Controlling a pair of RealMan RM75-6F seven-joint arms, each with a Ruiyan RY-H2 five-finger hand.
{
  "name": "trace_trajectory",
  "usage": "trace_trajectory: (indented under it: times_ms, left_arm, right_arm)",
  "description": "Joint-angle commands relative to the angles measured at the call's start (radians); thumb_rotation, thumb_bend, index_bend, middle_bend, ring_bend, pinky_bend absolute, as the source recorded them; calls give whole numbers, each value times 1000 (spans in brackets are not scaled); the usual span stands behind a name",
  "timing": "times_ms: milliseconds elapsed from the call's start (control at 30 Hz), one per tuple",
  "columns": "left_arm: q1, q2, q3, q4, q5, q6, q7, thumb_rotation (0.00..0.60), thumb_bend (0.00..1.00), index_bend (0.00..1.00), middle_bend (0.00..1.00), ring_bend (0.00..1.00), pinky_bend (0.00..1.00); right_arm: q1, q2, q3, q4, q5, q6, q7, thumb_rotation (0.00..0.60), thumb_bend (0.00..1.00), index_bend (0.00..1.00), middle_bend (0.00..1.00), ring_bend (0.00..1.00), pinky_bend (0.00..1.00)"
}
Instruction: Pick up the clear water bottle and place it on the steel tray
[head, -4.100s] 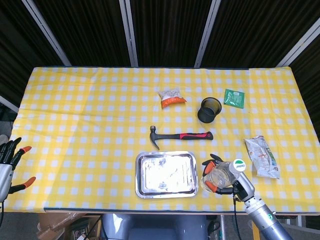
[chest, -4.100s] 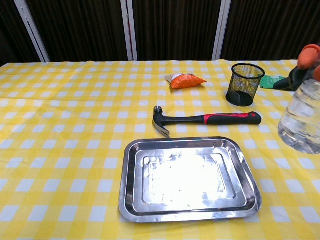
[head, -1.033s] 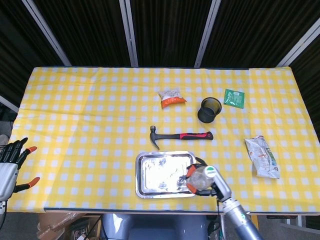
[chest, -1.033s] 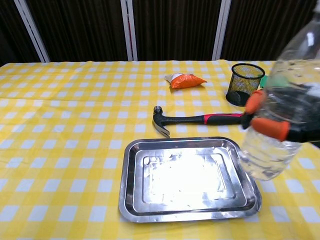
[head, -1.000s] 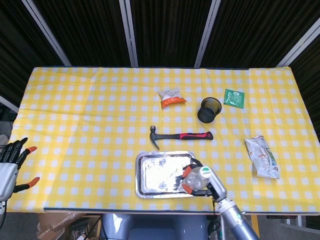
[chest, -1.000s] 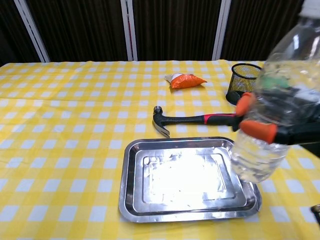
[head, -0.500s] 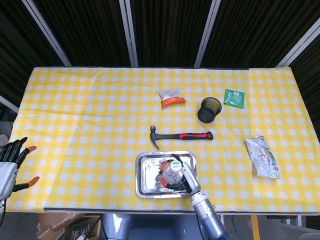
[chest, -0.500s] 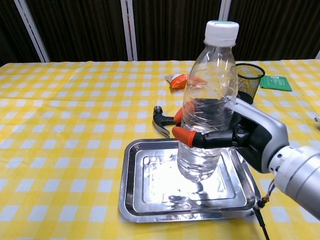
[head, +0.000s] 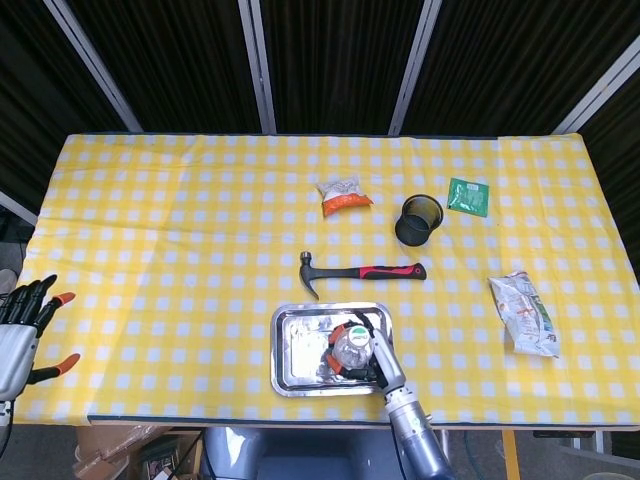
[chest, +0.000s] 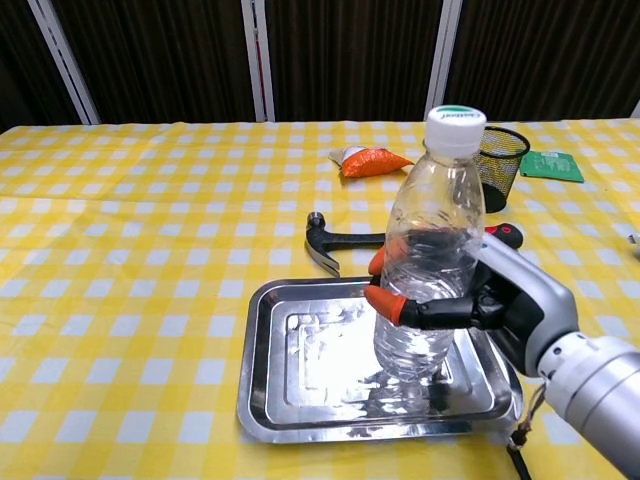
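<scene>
One clear water bottle (chest: 430, 250), one steel tray (chest: 272, 390), one hammer (head: 358, 272), one black mesh cup (chest: 500, 164), one orange snack packet (chest: 369, 160), one green sachet (head: 467, 196) and one crinkled white wrapper (head: 524, 312), all on a table (head: 170, 240) under yellow-and-white check cloth.

Bottle upright, long axis vertical, white cap at the top, base down inside the tray on its right half; in the head view seen almost cap-on. Cannot tell for certain whether the base rests on the metal or sits just clear of it.

Right hand (chest: 500, 300) wrapped around the lower half of the bottle from the right side, orange-tipped fingers (chest: 385, 300) curled across the near face, holding it firmly.

Left hand (head: 22, 325) at the far left edge, fingers spread apart over the table, holding nothing and touching nothing.
</scene>
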Motion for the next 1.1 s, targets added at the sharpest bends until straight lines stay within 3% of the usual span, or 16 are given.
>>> trace_trajectory:
  times_ms: [33,300,733,1100]
  left_arm:
    - [-1,-1,-1,0,-5,-3,2,600,180,186,0,0,0]
    - [-3,-4,1,-1,-2,-6,10,600,180,186,0,0,0]
    - [-4,-2,1,0,-5,-6,5,600,180,186,0,0,0]
    - [-5,0,2,0,-6,-8,3,600,180,186,0,0,0]
  right_arm:
    - [-17,-40,-27,64,-51,31,52,600,515,792,621,307,0]
    - [-35,-76,-34,110,-85,72,85,600,515,792,621,307,0]
    - [-53,-125,-47,159,-100,107,-46,600,515,792,621,307,0]
    - [-51,-126,-49,171,-90,77,-64,600,516,792,621,307,0]
